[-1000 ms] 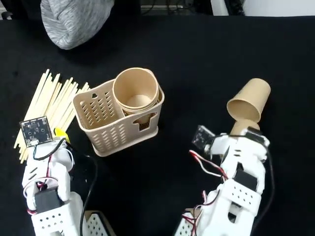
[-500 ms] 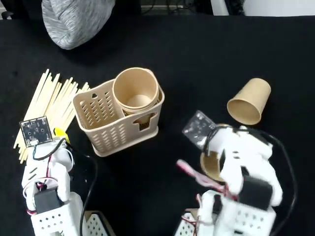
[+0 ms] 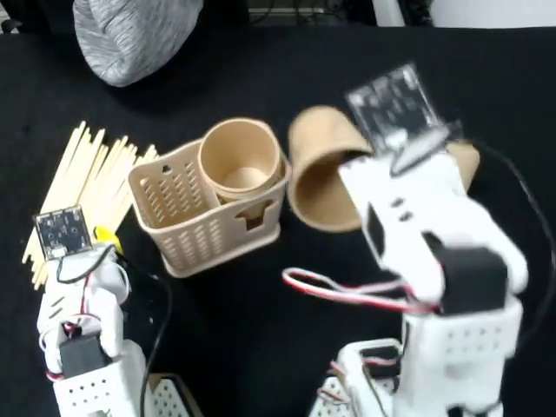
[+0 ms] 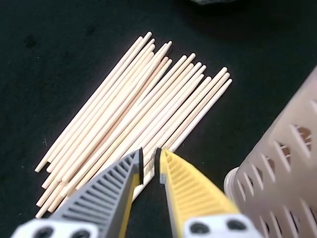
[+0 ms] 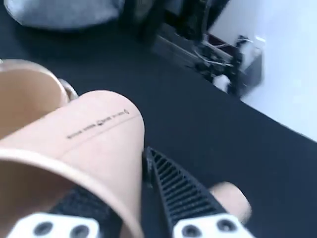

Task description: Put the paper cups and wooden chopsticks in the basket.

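Black table (image 3: 347,69), paper cup (image 3: 317,169) in right gripper (image 5: 130,171), just beside basket (image 3: 187,228).

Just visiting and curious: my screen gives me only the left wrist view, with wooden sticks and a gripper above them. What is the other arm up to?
Observer: The right gripper is shut on a paper cup, with the cup's wall between its fingers.
Visitor: Where is that cup?
Observer: In the high view it is held on its side right beside the basket, across from the sticks.
Visitor: Is anything in the basket?
Observer: Yes, stacked cups stand upright in the compartment nearer the held cup.
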`<state>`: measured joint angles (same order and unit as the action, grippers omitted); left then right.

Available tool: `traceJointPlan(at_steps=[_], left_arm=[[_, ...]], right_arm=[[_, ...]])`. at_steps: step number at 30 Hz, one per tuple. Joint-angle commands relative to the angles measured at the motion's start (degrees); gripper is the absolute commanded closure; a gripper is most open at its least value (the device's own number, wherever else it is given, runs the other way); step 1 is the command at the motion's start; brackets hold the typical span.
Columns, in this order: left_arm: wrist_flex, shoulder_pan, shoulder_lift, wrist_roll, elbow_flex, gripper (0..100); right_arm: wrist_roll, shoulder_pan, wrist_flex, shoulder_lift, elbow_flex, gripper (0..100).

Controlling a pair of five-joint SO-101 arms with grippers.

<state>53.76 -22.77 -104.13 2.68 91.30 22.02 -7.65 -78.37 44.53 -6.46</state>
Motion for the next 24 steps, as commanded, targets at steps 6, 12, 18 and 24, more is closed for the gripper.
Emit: traceJointPlan(at_steps=[6, 12, 18, 24], left_arm=[[-1.49, 0.66, -0.35, 0.53, -0.13, 92], [-1.49, 0.66, -0.35, 0.53, -0.13, 92], [-1.49, 0.66, -0.35, 0.53, -0.13, 92], [-1.49, 0.66, -0.35, 0.53, -0.13, 92]], right_arm=[[-3.34, -10.11, -0.18, -20.97, 16.84, 98.7], [-3.25, -10.20, 0.97, -27.47, 17.45, 98.7], [-2.81, -10.90, 0.26, -28.79, 18.59, 98.7], [-2.81, -13.80, -6.68, -27.82, 25.71, 98.7]])
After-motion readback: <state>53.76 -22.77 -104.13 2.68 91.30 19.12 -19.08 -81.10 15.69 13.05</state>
